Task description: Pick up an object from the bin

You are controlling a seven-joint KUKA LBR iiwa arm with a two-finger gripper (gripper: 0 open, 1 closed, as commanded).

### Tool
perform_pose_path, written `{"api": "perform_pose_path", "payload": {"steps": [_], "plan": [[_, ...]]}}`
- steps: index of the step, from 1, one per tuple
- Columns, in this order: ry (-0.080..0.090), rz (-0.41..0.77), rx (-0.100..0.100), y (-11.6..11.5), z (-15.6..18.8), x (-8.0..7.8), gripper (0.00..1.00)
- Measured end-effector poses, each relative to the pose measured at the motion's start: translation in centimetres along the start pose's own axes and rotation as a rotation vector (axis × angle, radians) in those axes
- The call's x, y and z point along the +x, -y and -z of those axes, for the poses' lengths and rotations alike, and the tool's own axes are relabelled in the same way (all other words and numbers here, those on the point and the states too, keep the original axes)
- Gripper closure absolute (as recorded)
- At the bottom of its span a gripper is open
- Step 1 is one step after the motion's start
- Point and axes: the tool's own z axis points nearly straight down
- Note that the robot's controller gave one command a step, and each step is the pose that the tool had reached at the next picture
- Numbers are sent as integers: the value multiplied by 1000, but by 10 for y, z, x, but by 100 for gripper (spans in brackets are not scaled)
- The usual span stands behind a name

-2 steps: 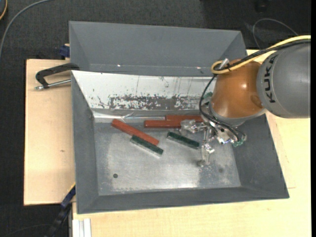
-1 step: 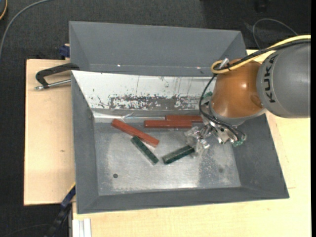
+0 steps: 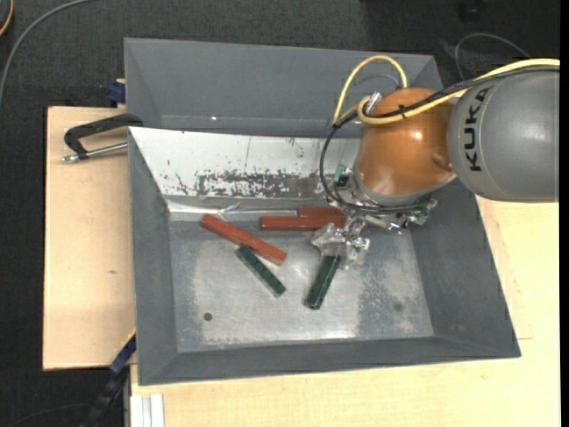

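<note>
My gripper [image 3: 341, 242] hangs low in the bin's right half, its metal fingers at the upper end of a dark green bar [image 3: 320, 285] that lies slanted on the floor. Whether the fingers clasp that end is hidden by the gripper's own parts. Just behind the gripper a red-brown bar [image 3: 298, 221] lies along the back wall. To the left, a second red bar [image 3: 243, 239] lies diagonally, and another dark green bar [image 3: 260, 270] rests below it, its upper end by the middle of the red bar.
The orange wrist cover and yellow cables sit above the gripper at the right. A small dark speck [image 3: 208, 318] lies on the floor at the front left. Open floor stretches along the front and left of the bin.
</note>
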Motion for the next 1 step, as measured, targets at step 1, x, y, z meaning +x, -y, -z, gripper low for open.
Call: {"api": "perform_pose_path", "payload": {"steps": [1], "plan": [[2,66,7,-8,143,-10,100]]}}
